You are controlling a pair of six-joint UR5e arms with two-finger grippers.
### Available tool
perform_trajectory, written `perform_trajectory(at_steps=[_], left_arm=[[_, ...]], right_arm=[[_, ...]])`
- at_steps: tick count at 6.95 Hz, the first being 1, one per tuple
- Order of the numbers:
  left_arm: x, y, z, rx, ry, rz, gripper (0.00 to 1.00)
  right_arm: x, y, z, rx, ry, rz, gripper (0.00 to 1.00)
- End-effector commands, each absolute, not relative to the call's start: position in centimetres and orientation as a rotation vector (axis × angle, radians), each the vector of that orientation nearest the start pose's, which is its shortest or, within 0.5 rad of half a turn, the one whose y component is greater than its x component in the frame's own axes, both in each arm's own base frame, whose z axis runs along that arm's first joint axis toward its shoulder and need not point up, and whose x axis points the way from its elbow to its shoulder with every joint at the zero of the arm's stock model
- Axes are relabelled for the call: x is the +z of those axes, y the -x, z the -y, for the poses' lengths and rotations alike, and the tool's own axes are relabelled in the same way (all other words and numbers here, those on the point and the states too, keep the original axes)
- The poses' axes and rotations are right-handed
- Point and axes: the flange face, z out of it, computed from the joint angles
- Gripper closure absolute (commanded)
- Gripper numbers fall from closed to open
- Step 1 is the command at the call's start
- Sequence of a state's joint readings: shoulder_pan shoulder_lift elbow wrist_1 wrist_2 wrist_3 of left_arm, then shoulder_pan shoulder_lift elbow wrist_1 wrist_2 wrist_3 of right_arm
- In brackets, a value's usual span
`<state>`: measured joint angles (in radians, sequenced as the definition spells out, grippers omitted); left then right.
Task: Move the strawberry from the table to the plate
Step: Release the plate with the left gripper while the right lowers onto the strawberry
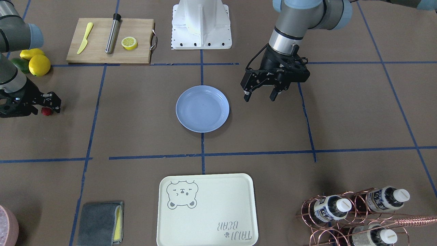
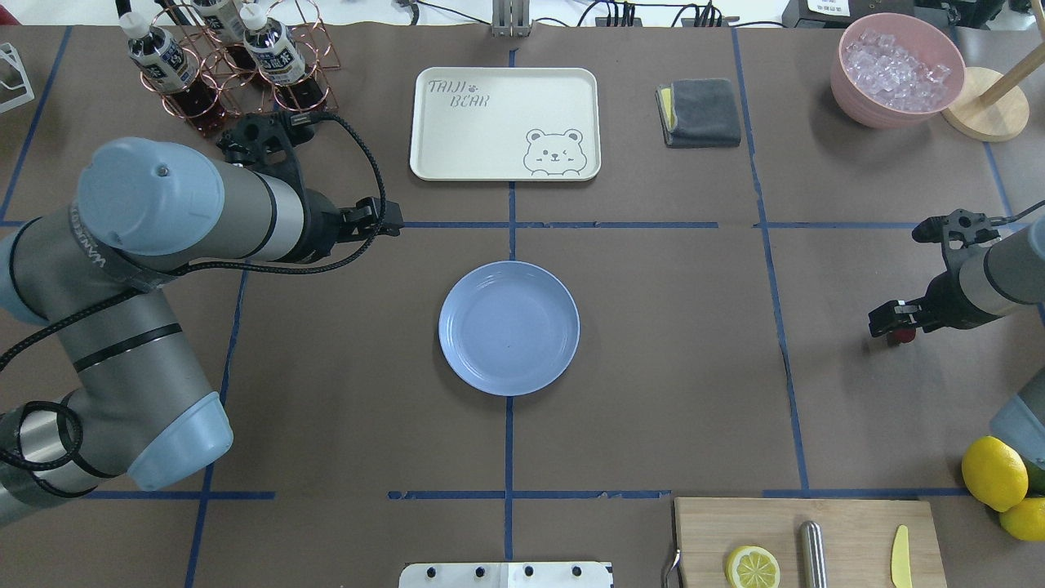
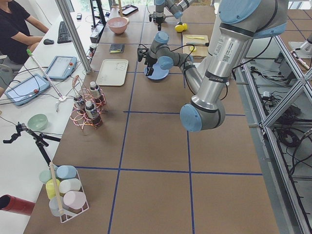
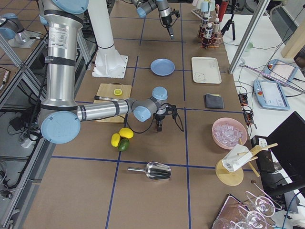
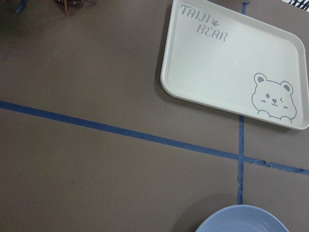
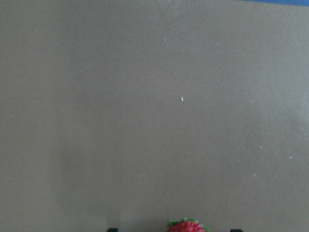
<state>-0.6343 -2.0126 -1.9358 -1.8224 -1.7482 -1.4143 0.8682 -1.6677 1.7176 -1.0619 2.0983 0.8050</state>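
Table (image 2: 653, 351) span from plate (image 2: 509, 327) to strawberry (image 2: 900, 335), perhaps within right gripper (image 2: 896, 323).

"What did the left arm (image 2: 155, 204) and right arm (image 2: 1008, 269) look like?"

"Silver-grey tubes with rounded light-blue joint caps. The white base (image 1: 201, 25) between them had dark bolts along its edge."

"Any markings?"

"Black lettering on the left arm's tube, and a black cable (image 2: 377, 175) looped to the black left gripper (image 1: 259, 97)."

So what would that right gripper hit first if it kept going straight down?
Probably the table, with the strawberry sitting between the open fingers of the right gripper. Depth is unclear.
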Motion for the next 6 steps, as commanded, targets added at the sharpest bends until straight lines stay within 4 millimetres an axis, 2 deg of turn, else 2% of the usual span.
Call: perform_trajectory(at_steps=[1,2,4,5,6], left_arm=[[22.5,-40.4,44.2,-0.338,-0.260,-1.041,0.00],[22.5,-40.4,44.2,-0.339,-0.259,-1.041,0.00],[22.5,-40.4,44.2,-0.339,-0.259,-1.041,0.00],[22.5,-40.3,44.3,-0.339,-0.259,-1.042,0.00],[22.6,-39.8,44.6,-0.339,-0.242,-1.046,0.00]], right_arm=[[58.9,24.6,41.8,-0.051,-0.039,0.743,0.23],[58.9,24.6,41.8,-0.050,-0.037,0.744,0.29],[58.7,24.7,42.0,-0.047,-0.045,0.744,0.66],[58.4,24.6,42.1,-0.049,-0.062,0.741,0.92],[57.5,24.3,42.0,-0.054,-0.077,0.752,1.00]])
